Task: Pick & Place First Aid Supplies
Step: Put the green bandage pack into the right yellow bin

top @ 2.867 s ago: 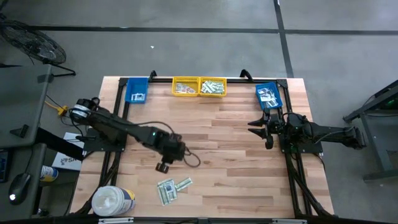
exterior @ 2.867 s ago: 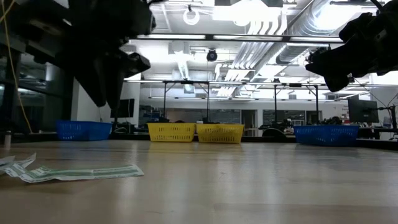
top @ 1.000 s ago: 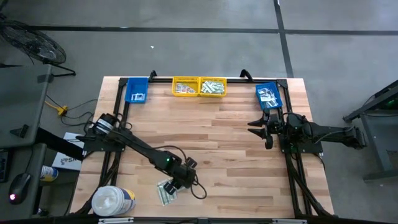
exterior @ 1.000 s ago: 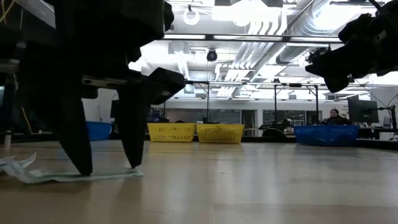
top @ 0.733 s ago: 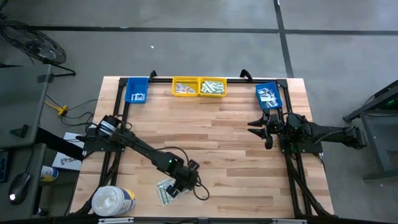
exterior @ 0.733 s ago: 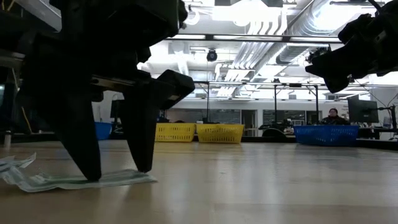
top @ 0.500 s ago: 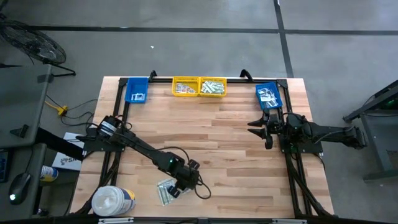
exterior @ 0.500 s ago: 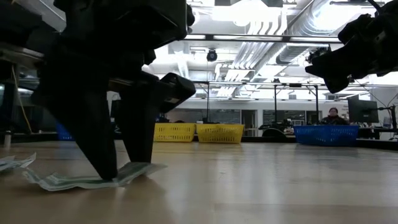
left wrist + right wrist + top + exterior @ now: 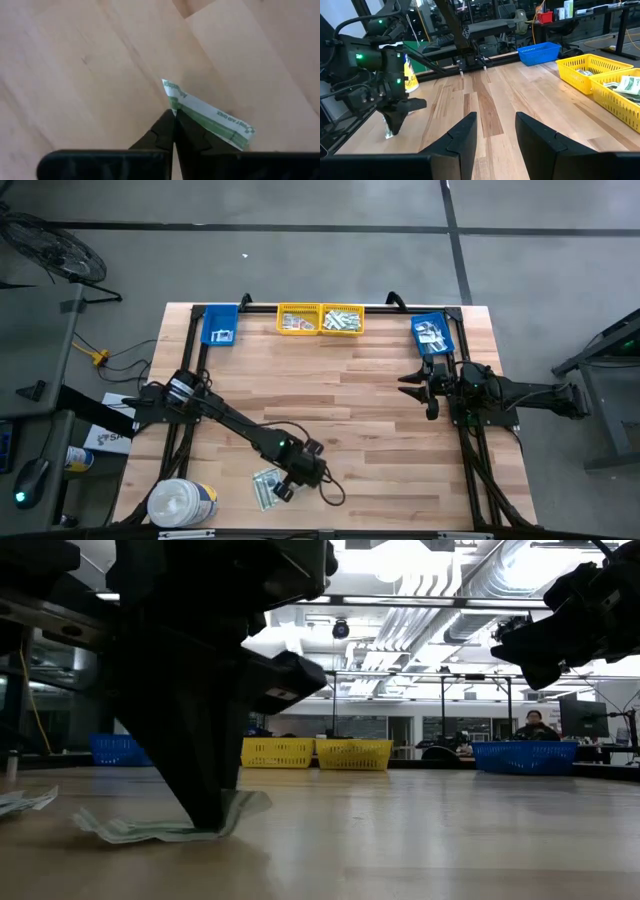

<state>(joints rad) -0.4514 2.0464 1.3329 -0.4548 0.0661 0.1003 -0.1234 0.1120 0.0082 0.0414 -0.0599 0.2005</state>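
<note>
A robotics lab. Exposed ceiling ducts (image 9: pixel 470 580) hang overhead. Far off, workbenches (image 9: pixel 570 20) crowd behind the wooden desk (image 9: pixel 380 410).

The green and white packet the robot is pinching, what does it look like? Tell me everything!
The packet is a long, flat strip of thin paper, white with green stripes and tiny green print. The left gripper has shut its two dark fingers on one end, which bends upward, while the rest lies crumpled on the wooden table, near the front edge beside a few other packets.
</note>
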